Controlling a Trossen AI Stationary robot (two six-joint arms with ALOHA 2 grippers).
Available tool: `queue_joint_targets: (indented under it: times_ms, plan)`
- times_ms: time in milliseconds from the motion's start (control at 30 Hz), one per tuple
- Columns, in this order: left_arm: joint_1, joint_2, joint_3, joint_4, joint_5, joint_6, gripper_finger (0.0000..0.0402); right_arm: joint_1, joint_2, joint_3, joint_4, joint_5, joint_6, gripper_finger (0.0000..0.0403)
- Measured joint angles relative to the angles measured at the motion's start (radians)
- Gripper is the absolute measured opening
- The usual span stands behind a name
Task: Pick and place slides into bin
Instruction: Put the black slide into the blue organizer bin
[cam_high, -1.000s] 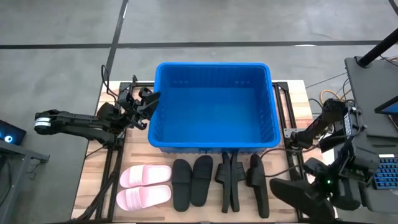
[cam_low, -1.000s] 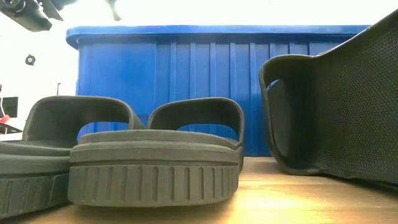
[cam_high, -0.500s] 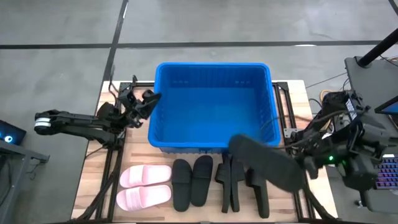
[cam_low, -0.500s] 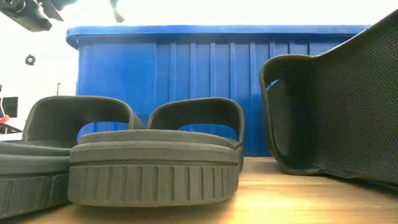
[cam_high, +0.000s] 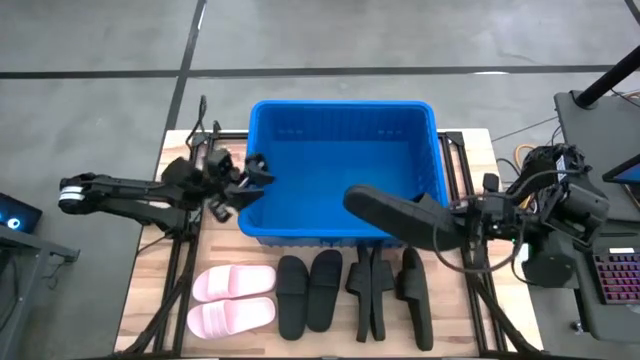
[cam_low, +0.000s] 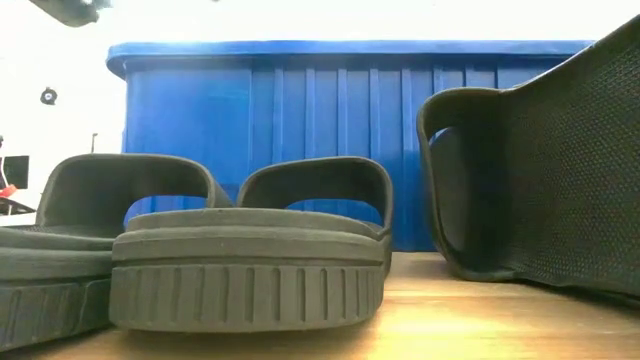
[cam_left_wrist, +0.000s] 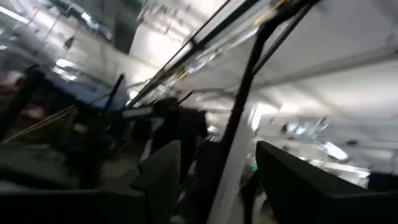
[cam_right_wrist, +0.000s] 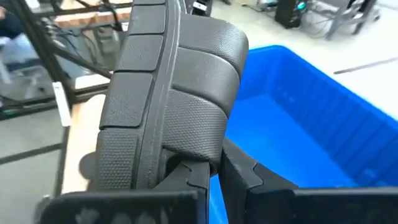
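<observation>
Black slide (cam_high: 395, 215) hiding right gripper's (cam_right_wrist: 214, 171) fingertips

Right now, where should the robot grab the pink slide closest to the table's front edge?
Probably by its wide strap, coming straight down from above. The pink slide lies flat, sole down, so the strap arches up and gives the hand something to pinch. The other pink slide lies close alongside, so a side approach looks cramped.

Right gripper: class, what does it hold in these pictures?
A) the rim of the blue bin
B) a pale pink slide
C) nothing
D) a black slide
D: the right gripper is clamped on a black slide, carried over the near right corner of the bin, while both pink slides lie on the table.
</observation>
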Motion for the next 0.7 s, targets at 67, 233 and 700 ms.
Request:
queue_joint_targets:
  times_ms: [67, 233, 700]
  plan:
    - [-0.005, 0.027, 0.069, -0.122, 0.0, 0.109, 0.0195, -0.019, -0.001, 0.0, 0.004, -0.022, -0.03, 0.0012]
    - [-0.006, 0.109, 0.254, -0.386, 0.031, 0.261, 0.0195, -0.05, 0.002, 0.0, 0.008, -0.107, -0.066, 0.0012]
    - [-0.005, 0.36, 0.551, -0.525, 0.177, 0.393, 0.0199, -0.052, 0.002, 0.0, 0.002, -0.105, -0.09, 0.0012]
